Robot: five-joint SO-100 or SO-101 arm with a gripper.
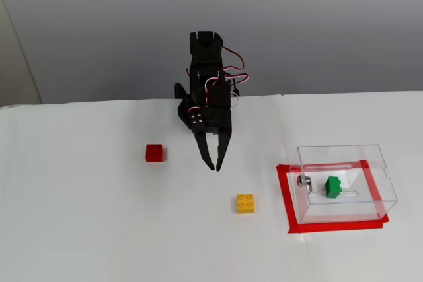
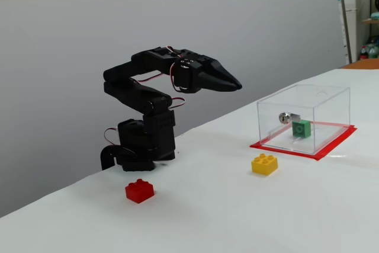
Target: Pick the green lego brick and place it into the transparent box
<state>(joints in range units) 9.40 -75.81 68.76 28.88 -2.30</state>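
Resting on the white worktop (image 1: 79,229) at the left of both fixed views is a red brick (image 1: 154,153), well apart from everything else. Next along stands the black arm (image 1: 206,77), folded back over its base; in the higher fixed view its gripper (image 1: 215,166) points down toward the camera above bare worktop, between the red brick and a yellow brick (image 1: 245,203). The fingers (image 1: 207,156) are shut with nothing between them; in the lower fixed view the gripper (image 2: 235,86) is seen side on, raised well clear of the surface, and this cannot be told there. The yellow brick (image 2: 265,164) lies studs up, just in front of a red tape frame (image 1: 285,196). The transparent box (image 1: 377,163) sits on that frame at the right. The green lego brick (image 1: 333,187) lies inside the box on its floor, near the middle, just beside a small metal fitting (image 1: 305,181) on the box's left wall. In the lower fixed view the green lego brick (image 2: 301,128) shows through the clear wall of the transparent box (image 2: 331,96).
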